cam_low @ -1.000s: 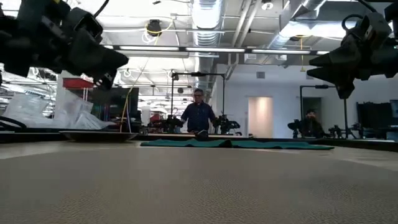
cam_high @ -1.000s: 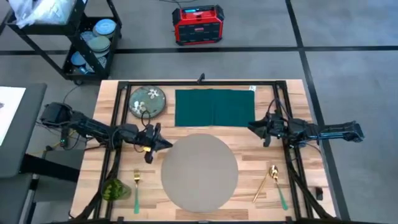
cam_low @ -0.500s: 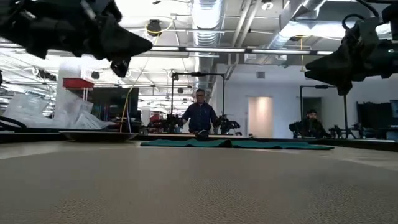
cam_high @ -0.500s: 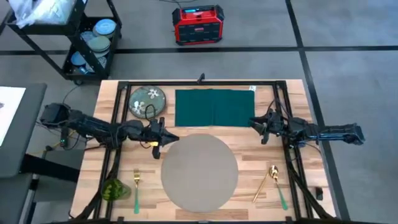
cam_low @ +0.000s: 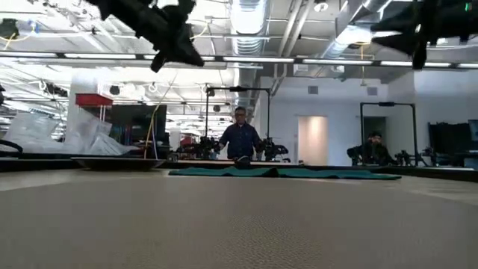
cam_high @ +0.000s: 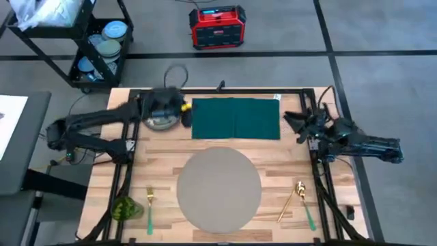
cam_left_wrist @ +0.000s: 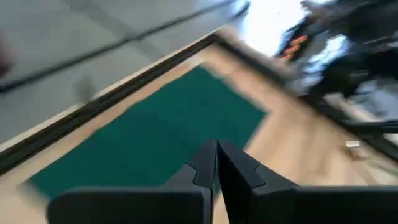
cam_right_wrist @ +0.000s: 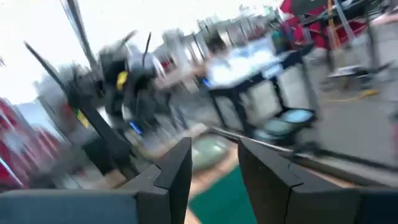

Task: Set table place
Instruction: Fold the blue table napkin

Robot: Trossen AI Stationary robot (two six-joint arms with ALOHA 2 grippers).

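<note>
Two arms | left claw point(cam_high: 183, 113) clenched, above floral plate point(cam_high: 158, 121) | right claw point(cam_high: 292, 121) released, beside napkin point(cam_high: 235, 118)

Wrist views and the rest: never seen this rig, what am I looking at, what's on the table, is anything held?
Two dark robot arms work at a wooden table. The high view looks straight down; the low view looks level across the tabletop; each wrist view looks past that arm's own fingers.

On the table lie a round grey placemat, a dark green napkin behind it, a floral plate at the far left, a fork near left beside a small green item, and gold cutlery near right.

The left gripper is above the plate's edge, fingers shut and holding nothing. The right gripper is at the napkin's right end, fingers apart, also empty.
</note>
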